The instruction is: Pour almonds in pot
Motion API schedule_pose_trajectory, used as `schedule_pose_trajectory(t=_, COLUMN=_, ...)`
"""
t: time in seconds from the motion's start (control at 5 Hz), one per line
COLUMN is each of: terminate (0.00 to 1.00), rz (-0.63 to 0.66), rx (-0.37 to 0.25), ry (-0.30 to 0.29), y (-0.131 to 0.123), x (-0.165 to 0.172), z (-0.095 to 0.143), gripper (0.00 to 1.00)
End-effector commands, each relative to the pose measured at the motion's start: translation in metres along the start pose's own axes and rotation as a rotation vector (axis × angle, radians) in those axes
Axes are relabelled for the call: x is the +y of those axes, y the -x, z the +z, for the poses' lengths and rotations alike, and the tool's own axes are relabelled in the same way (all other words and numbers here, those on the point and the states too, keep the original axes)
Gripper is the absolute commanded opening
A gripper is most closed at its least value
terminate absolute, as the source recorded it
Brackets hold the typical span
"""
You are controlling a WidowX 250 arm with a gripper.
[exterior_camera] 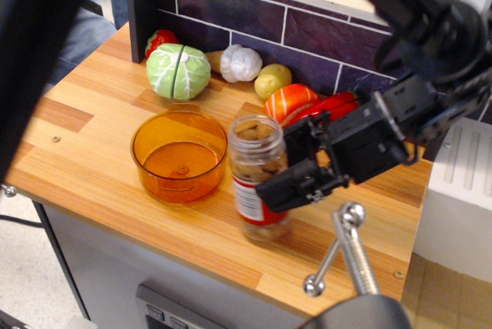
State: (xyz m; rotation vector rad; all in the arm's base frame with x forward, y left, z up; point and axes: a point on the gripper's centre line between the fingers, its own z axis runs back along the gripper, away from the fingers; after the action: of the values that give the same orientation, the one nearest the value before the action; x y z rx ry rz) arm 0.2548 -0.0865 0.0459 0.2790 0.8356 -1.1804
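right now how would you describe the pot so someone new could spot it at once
Start at the wooden countertop under the purple tiled wall. Near its front edge, just left of the almond jar, sits the pot. It is the only see-through orange bowl there, open and empty, unlike the solid green cabbage toy behind it.

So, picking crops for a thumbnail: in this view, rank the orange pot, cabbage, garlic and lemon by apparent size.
Largest to smallest:
1. pot
2. cabbage
3. garlic and lemon, too alike to separate.
The pot sits nearer the camera, which flatters it.
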Motion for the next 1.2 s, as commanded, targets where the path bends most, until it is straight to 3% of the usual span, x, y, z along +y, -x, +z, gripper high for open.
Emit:
schedule_pose_trajectory(t=0.0, terminate=0.0, rz=-0.049, rx=-0.491, ry=0.001, y=0.033, x=-0.002, z=0.028, gripper=0.0)
schedule_pose_trajectory(t=0.2, terminate=0.0, rz=-0.087, rx=-0.707, ry=0.113, y=0.039, x=0.011, z=0.031, gripper=0.0)
schedule_pose_trajectory(t=0.4, terminate=0.0, rz=-0.08, rx=-0.839, ry=0.159, y=0.045, x=0.019, z=0.03, gripper=0.0)
schedule_pose_trajectory(t=0.6, terminate=0.0, rz=-0.09, rx=-0.926, ry=0.179, y=0.051, x=0.021, z=0.028, gripper=0.0)
schedule_pose_trajectory(t=0.8, terminate=0.0, rz=-0.022, rx=-1.048, ry=0.19, y=0.052, x=0.019, z=0.027, gripper=0.0)
schedule_pose_trajectory(t=1.0, terminate=0.0, rz=0.055, rx=-1.125, ry=0.174, y=0.05, x=0.024, z=0.026, gripper=0.0)
